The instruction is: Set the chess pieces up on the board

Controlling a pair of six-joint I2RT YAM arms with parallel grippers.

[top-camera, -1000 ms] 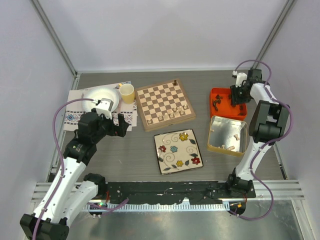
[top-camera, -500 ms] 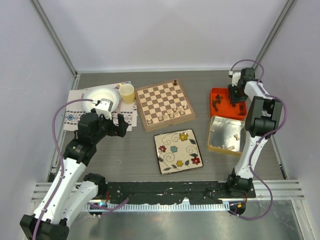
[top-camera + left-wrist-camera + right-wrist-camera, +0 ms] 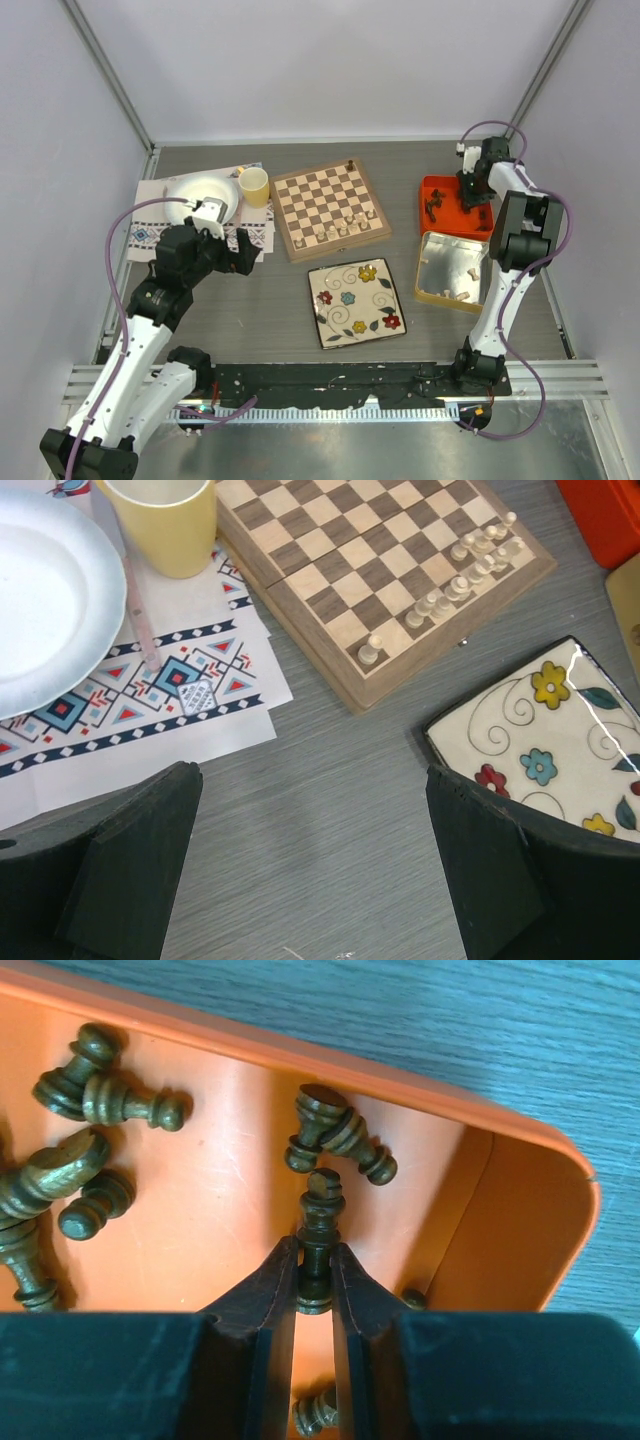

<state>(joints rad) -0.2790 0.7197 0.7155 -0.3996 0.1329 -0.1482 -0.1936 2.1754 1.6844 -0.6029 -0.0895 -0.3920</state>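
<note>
The board (image 3: 318, 198) lies at the table's middle back, with several pale chess pieces (image 3: 346, 227) along its near edge and one dark piece (image 3: 349, 164) at its far edge. My right gripper (image 3: 471, 194) reaches down into the orange tray (image 3: 441, 184). In the right wrist view the right gripper (image 3: 315, 1257) is shut on a dark chess piece (image 3: 322, 1210) lying on its side, by its stem. Several more dark pieces (image 3: 128, 1103) lie loose on the tray floor (image 3: 230, 1190). My left gripper (image 3: 312, 775) hangs open over bare table, near the board (image 3: 330, 590), holding nothing.
A gold tin (image 3: 427, 272) with a few pale pieces sits just in front of the orange tray. A floral square plate (image 3: 370, 296) lies in front of the board. A yellow cup (image 3: 254, 186) and a white plate (image 3: 196, 192) rest on a patterned mat at the left.
My right arm lowered further into the tray, and its fingers have closed onto the lying dark piece. The left arm has not moved.
</note>
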